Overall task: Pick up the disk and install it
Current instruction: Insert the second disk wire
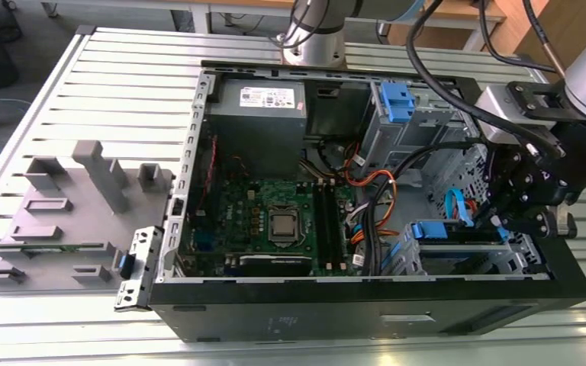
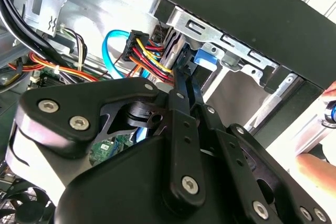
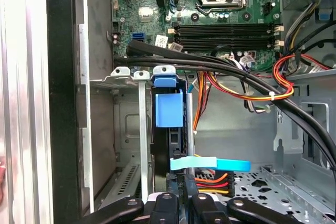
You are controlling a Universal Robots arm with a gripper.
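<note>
Exterior view: open computer case (image 1: 375,320) lying on a slatted metal table (image 1: 100,84); gripper (image 1: 517,210) down inside the case at the exterior view's right, over the drive cage (image 1: 466,255); blue-framed disk (image 1: 441,232) sits in that cage, just beside the fingers; grey power box (image 1: 260,107) at the far end; green main board (image 1: 272,221) in the middle; a second blue bracket (image 1: 395,103) in the upper bay.

Second wrist view: black gripper linkage (image 2: 178,145) close up, fingers drawn together toward the blue carrier tab (image 2: 205,56); whether they pinch it I cannot tell; red and yellow wire bundle (image 2: 149,59) and a light blue cable (image 2: 113,51) touching that spot.

First wrist view: disk (image 3: 169,108) upright on edge in its slot, blue tab outermost; flat blue cable (image 3: 215,164) crossing below it; black cables (image 3: 210,66) draped above the cage.

Risk: wires crowd the slot, so I judge they could snag the fingers or catch under the drive; a tilted push could jam the carrier against the cage rails.
</note>
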